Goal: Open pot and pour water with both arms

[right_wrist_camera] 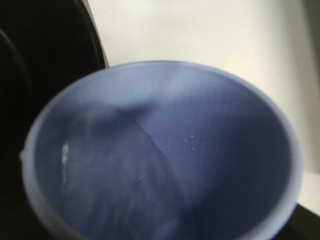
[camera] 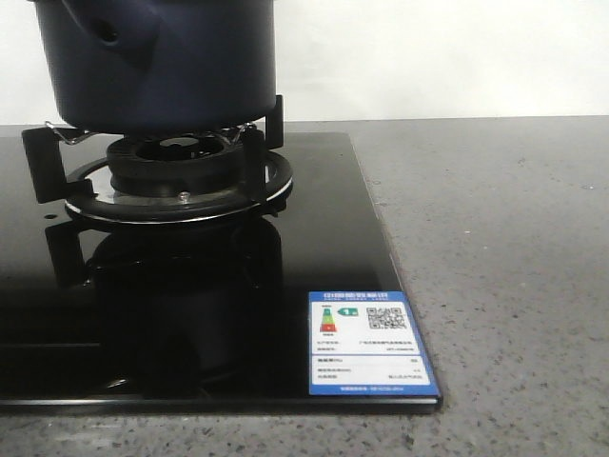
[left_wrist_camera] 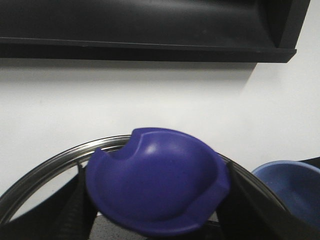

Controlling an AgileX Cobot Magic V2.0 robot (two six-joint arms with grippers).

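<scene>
Grey counter point(camera: 495, 238); pot point(camera: 157, 62) sits on burner point(camera: 176, 176)

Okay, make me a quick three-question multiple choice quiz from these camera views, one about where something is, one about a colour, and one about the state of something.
1. Where does the pot stand?
A. On the gas burner's supports
B. On the grey counter
C. On the energy label

2. What colour is the cup in the right wrist view?
A. Red
B. Light blue
C. Green

3. In what state is the lid knob in the left wrist view?
A. Lying alone on the counter
B. Missing from the lid
C. Sitting between the left gripper's fingers

Answers: 1 A, the pot rests above the burner on the black cooktop. 2 B, its inside is pale blue. 3 C, dark fingers flank the knob on both sides.
</scene>
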